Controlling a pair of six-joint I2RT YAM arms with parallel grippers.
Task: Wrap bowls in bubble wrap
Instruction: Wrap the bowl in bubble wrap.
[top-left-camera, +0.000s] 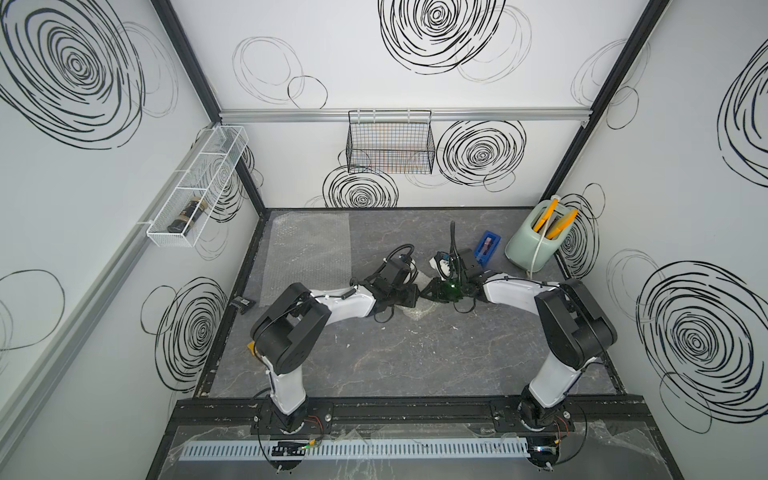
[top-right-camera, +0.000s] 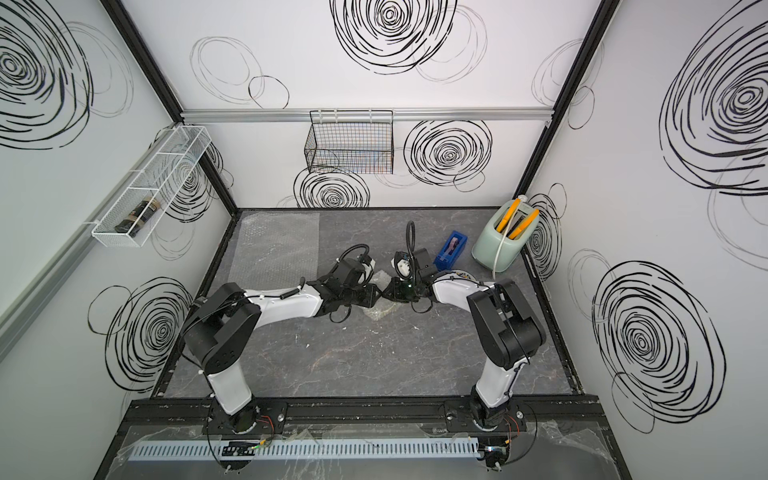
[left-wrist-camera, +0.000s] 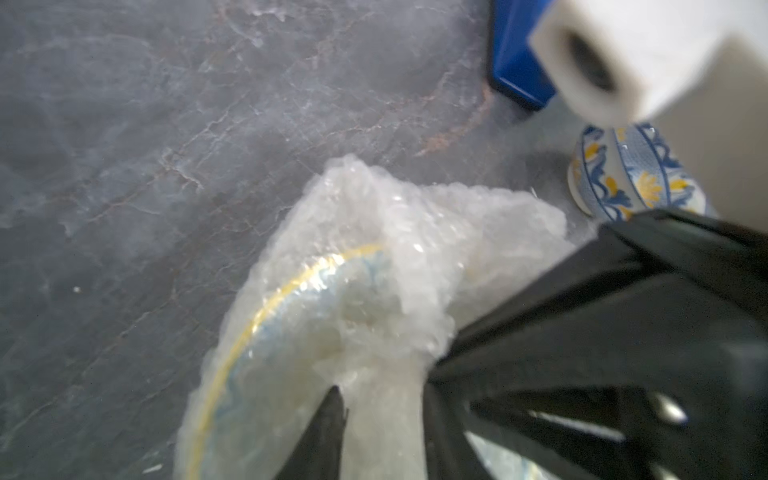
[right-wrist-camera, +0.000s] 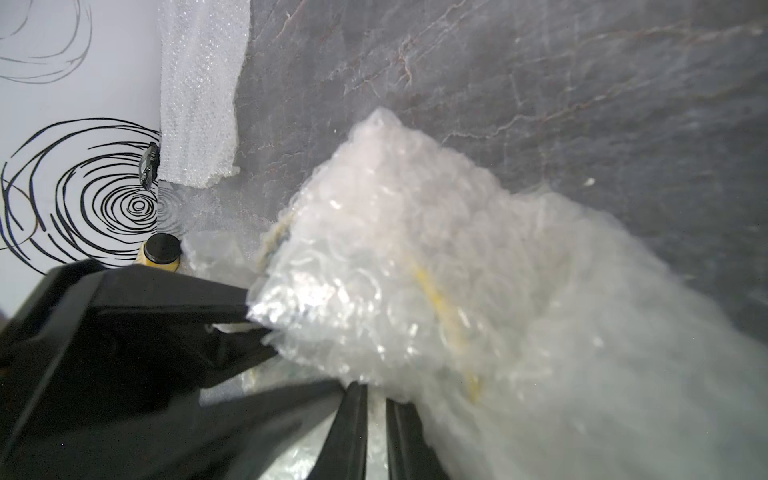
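Observation:
A bunched sheet of bubble wrap (left-wrist-camera: 399, 232) lies mid-table, folded over a cream bowl (left-wrist-camera: 266, 316) whose yellow rim line and teal marks show through. Both grippers meet above this bundle (top-left-camera: 417, 312). My left gripper (left-wrist-camera: 380, 386) stands open, its jaws apart with a fold of wrap lying between them. My right gripper (right-wrist-camera: 376, 392) is shut on the bubble wrap, the film pinched in a narrow gap. The white bowl with blue pattern (left-wrist-camera: 623, 183) stands unwrapped just beyond the bundle, near the right arm. A second bubble wrap sheet (top-left-camera: 307, 249) lies flat at the back left.
A blue tape dispenser (top-left-camera: 487, 246) and a mint toaster (top-left-camera: 534, 241) stand at the back right. A black wire basket (top-left-camera: 390, 143) hangs on the back wall, a white wire shelf (top-left-camera: 199, 187) on the left wall. A yellow black-lidded jar (right-wrist-camera: 160, 249) stands by the left edge.

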